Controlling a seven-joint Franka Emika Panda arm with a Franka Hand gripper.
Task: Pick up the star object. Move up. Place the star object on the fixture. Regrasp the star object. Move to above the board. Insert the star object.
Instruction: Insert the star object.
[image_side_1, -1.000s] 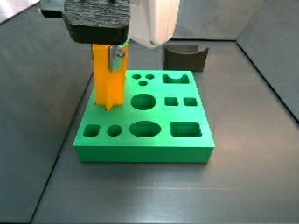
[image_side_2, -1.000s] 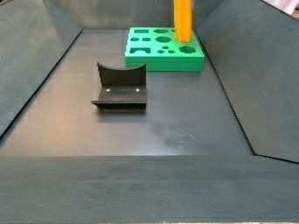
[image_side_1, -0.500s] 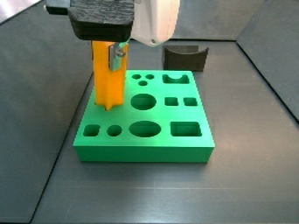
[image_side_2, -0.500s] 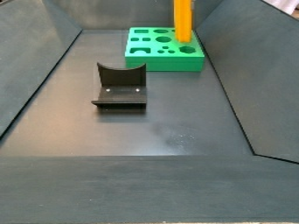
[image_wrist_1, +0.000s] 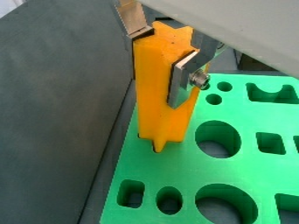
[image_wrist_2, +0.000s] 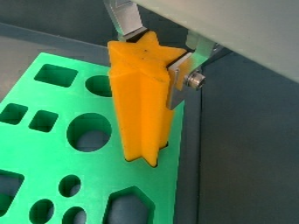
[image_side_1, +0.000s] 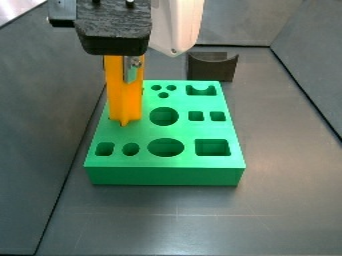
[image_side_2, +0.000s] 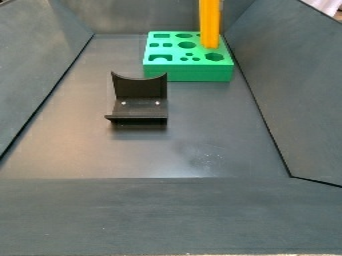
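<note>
Light is even and fairly bright in all four pictures, with saturated colours. In a side view the grey floor (image_side_2: 201, 150) carries a soft pale sheen at centre, and the fixture (image_side_2: 136, 100) casts a faint shadow. The gripper (image_wrist_1: 163, 54), at the top of both wrist views, has silver fingers (image_wrist_1: 184, 77) that catch light; the star object (image_wrist_1: 162, 92) looks slightly soft. The board (image_side_1: 167, 150) is sharp.

I see the gripper (image_side_1: 130, 68) over the board's (image_side_1: 167, 160) side edge, holding the star (image_side_1: 123, 95) upright, its bottom end at the board (in or just touching, I can't tell). The fixture (image_side_2: 135, 98) sits well apart.
</note>
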